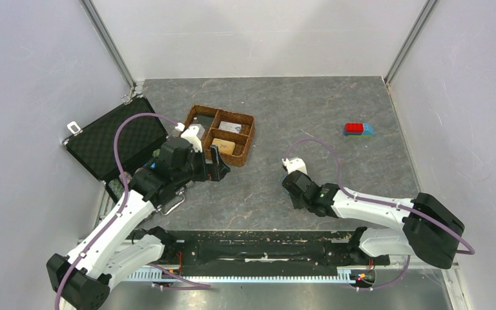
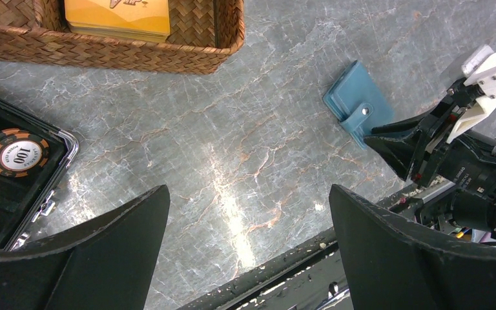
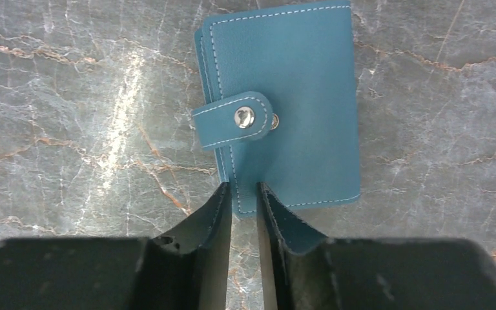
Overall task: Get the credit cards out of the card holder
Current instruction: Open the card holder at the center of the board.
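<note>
Lying flat on the table (image 3: 71, 97), closed but unsnapped, the card holder (image 3: 297, 84) looks light, thin and soft-covered — likely to slide. Its near edge offers the best hold. The right gripper (image 3: 244, 194) is nearly closed at its near edge — the left gripper (image 2: 248, 219) gapes wide, empty.

Grey marble-patterned tabletop (image 1: 310, 103), enclosed by plain pale walls (image 1: 258, 35) joined at aluminium corner posts (image 1: 110, 42); light is reflected as a glare streak (image 2: 232, 206).

Bright, even light; glare streaks on table (image 2: 229, 200) (both wrist views); focus sharp.
</note>
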### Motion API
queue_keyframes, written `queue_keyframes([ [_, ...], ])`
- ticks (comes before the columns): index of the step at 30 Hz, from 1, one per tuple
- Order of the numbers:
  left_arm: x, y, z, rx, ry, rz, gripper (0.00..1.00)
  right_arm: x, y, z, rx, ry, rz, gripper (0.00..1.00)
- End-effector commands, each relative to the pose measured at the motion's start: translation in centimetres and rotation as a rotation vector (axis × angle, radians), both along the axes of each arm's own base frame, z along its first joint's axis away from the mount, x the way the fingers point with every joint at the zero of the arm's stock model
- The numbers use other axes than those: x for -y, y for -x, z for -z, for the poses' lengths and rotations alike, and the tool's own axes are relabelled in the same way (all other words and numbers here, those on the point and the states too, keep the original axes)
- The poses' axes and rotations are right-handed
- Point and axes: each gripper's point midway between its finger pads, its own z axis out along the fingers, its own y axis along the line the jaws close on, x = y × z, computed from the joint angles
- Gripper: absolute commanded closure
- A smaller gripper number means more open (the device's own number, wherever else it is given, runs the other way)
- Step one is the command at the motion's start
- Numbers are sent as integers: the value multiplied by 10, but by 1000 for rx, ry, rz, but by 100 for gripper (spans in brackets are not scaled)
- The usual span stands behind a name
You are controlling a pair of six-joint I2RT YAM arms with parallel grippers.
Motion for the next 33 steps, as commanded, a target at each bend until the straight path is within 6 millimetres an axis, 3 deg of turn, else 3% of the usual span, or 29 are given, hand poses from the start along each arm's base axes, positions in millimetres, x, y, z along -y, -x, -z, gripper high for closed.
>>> queue_keyframes([
  [1, 2, 0, -1, -11, 22, -14, 0, 1, -8, -10, 47, -6, 64, 84],
  [4, 6, 1, 0, -31, 28, -1, 0, -6, -9, -12, 48, -47, 58, 99],
  [5, 6, 1, 0, -34, 34, 1, 0, -9, -9, -12, 48, -63, 53, 100],
  [16, 4, -3, -4, -23, 40, -30, 0, -41, -9, -38, 61, -232, -9, 100],
  [21, 4, -1, -2, -22, 49, -33, 0, -36, -11, -46, 84, -228, 3, 100],
  [26, 9, 3, -10, -12, 81, -8, 0, -24, -16, -37, 120, -126, -39, 100],
  [27, 7, 2, -11, -5, 79, -16, 0, -24, -16, -36, 118, -119, -48, 96],
  [29, 3, 2, -12, 9, 78, -33, 0, -24, -15, -36, 121, -113, -64, 78],
  [33, 1, 3, -12, 13, 82, -42, 0, -15, -15, -31, 138, -63, -90, 62],
])
